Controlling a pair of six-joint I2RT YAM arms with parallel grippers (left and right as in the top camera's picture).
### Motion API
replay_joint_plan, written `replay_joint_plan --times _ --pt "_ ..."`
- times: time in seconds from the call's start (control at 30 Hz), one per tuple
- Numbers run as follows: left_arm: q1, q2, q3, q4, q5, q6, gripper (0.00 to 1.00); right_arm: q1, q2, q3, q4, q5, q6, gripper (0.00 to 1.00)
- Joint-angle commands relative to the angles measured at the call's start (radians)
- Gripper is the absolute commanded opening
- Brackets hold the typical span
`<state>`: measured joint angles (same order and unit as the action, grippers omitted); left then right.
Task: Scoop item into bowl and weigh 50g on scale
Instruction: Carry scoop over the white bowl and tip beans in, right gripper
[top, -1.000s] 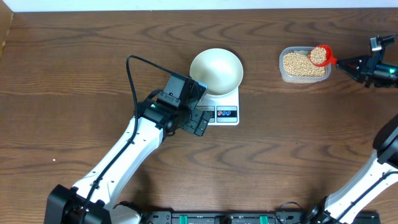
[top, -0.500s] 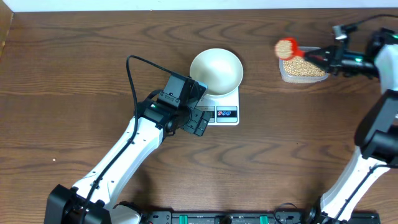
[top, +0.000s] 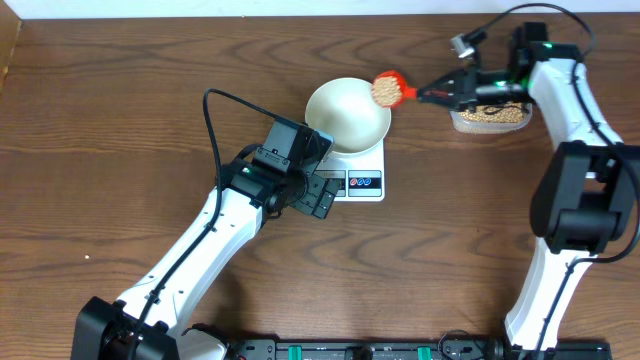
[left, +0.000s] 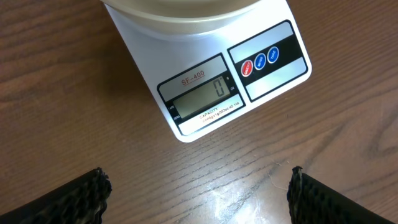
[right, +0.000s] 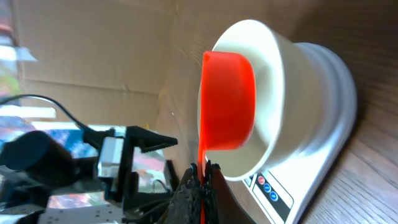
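Right now the right gripper (top: 436, 94) seems clamped on the handle of the red scoop (top: 390, 86), held level at the rim of the bowl (top: 335, 120) so no beans (top: 382, 92) spill early. The left gripper (left: 199, 199) gapes empty beside the scale (left: 205, 93), its camera on the zero readout.

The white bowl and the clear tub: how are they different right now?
The white bowl is round and opaque; the clear tub is a see-through rounded rectangle. The bowl sits on the scale, the tub directly on the table. The bowl looks empty; the tub holds beans. Both are open-topped.
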<state>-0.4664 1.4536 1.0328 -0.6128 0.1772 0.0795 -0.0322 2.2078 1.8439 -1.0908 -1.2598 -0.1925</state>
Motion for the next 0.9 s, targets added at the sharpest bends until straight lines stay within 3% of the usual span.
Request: replay_joint_plan --times 0.0,0.57,0.87 --pt "0.002 0.011 -0.002 0.0 -0.01 0.006 0.93 0.057 0.003 0.074 0.002 0.103 0.054 0.01" --pt "0.002 0.011 -0.003 0.0 -0.01 0.006 0.93 0.285 -0.017 0.243 -0.066 0.727 0.058 0.01" --pt "0.002 0.011 -0.002 0.0 -0.01 0.006 0.93 0.444 -0.08 0.244 -0.06 1.185 0.061 0.01"
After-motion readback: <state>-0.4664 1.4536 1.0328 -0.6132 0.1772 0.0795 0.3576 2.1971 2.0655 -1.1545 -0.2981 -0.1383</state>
